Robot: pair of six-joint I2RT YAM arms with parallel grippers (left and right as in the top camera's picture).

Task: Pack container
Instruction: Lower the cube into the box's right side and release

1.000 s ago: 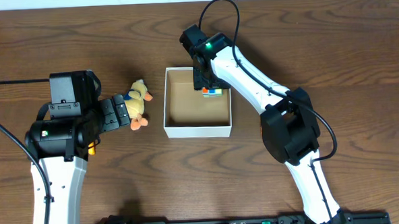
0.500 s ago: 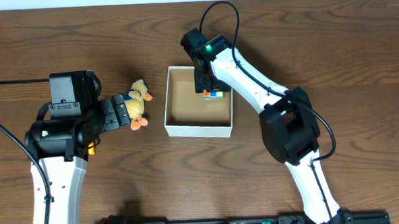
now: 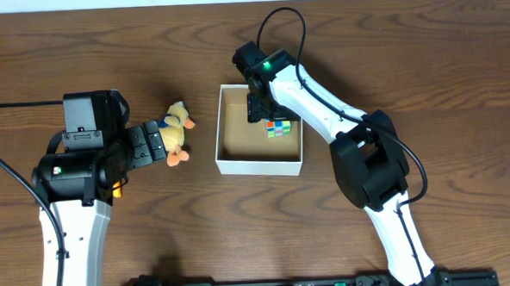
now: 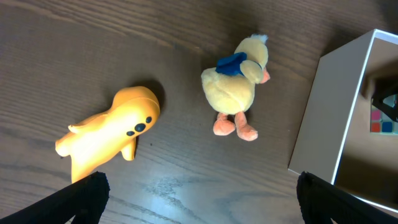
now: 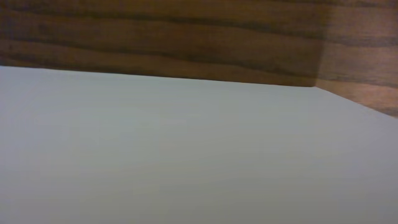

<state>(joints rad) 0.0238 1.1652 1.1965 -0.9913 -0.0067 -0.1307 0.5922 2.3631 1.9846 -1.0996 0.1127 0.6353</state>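
While the left end effector (image 3: 158, 144) hangs spread open beside a plush duck (image 3: 177, 129), the container (image 3: 258, 167) sits mid-worktop (image 3: 441, 49) holding a colourful cube (image 3: 277, 127); the right end effector (image 3: 255, 107) is just beside the cube, and I cannot tell whether it is released or clenched.

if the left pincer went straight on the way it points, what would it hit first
Probably the bare brown wooden table, in the gap between the orange toy figure and the yellow plush duck. The open left pincer seems to point down there, though depth is unclear.
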